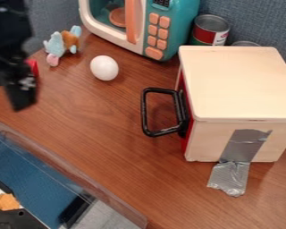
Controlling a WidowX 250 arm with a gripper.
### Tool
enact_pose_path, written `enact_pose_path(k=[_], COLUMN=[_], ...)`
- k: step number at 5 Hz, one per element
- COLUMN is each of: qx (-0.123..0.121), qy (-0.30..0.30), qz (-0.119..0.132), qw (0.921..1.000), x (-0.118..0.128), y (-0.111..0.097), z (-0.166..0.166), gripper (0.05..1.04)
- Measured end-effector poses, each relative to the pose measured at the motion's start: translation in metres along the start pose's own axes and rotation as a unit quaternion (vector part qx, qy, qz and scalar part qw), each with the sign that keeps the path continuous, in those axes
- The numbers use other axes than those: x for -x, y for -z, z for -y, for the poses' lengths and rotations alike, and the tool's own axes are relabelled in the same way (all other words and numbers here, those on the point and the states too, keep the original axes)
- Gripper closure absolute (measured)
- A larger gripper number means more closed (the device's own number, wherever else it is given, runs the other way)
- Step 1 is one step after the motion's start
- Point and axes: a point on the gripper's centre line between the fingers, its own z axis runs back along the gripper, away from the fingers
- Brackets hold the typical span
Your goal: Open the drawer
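Behind the wood-grained table [121, 152], a blue-grey, fabric-textured wall [253, 22] is seen. The table's lower-left side is edged by a translucent strip [52, 162]; below that side, a blue surface [23, 163] and a pale grey patch [109, 217] are seen.

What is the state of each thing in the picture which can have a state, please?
Drawer, closed.
Black handle, attached to the drawer, not held.
Gripper, hanging at the left, away from the handle.
Toy microwave door, closed.
White egg, whole, on the table.
Can, upright.
Silver tape, stuck on the wooden box, its lower end wrinkled on the table.
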Motion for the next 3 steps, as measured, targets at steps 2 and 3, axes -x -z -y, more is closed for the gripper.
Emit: enact_pose_path(k=[2, 3], qx=[0.021, 0.034], qy=[-0.159, -0.208], qz=[0.065, 0.071], qw=[0.9849, 0.9749], x=[-0.057, -0.086], y=[0.027, 0.044], z=[0.045, 0.056], gripper=[0.083, 0.083])
